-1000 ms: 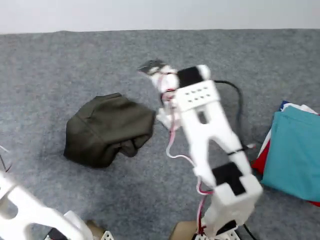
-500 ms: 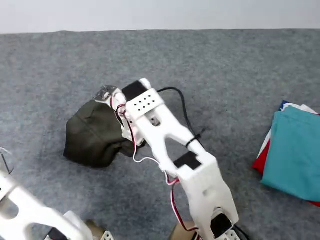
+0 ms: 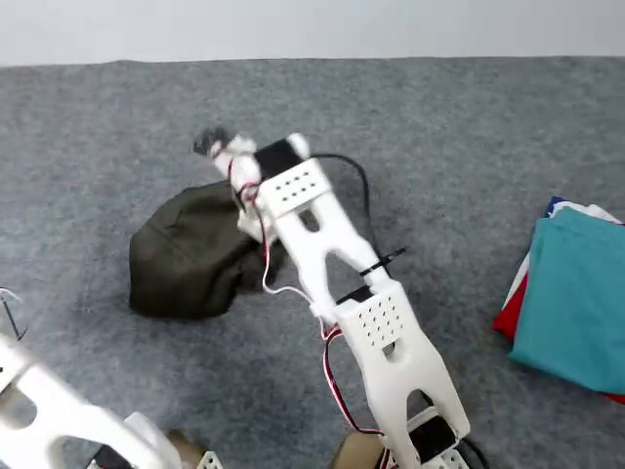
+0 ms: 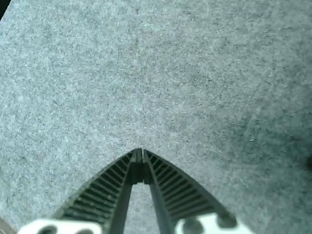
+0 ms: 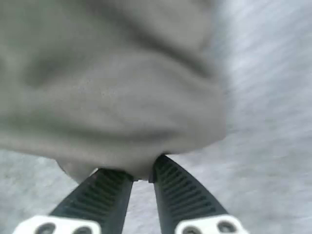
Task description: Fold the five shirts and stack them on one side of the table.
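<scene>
The dark olive shirt lies crumpled in the left half of the grey table, and the right arm stretches from the near edge across to it. The right gripper has its jaws narrowed on a fold of that shirt's edge. The left gripper is closed with its tips together over bare table near the near left corner, while a folded stack with a teal shirt on top sits at the right edge.
</scene>
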